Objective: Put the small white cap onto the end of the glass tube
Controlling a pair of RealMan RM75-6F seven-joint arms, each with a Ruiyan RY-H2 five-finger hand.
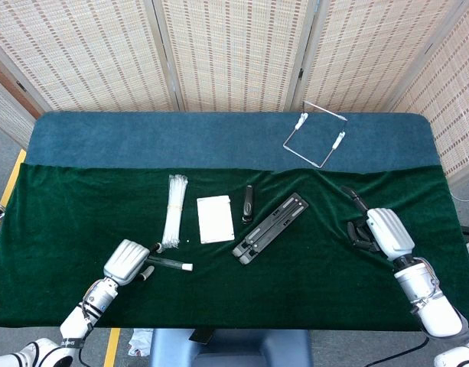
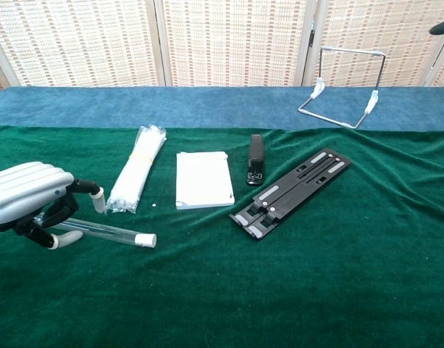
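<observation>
1. The left hand (image 2: pixel 30 203) sits low on the green cloth (image 2: pixel 337 275), its fingers curled over one end of the glass tube (image 2: pixel 98 230); whether they actually grip it cannot be told.
2. The tube lies flat on the cloth, running out from under that hand toward the table's middle.
3. The small white cap (image 2: pixel 145 240) sits on the tube's far end, away from the hand.
4. Just beyond the left hand's fingertips lies a bag of white cable ties (image 2: pixel 137 174), with a white pad (image 2: pixel 202 180) further along.
5. The right hand (image 1: pixel 378 232) hovers over the cloth with fingers curled, holding nothing visible.
6. Between the two hands lie a black stapler (image 2: pixel 256 158) and a black folding stand (image 2: pixel 290 193).
</observation>
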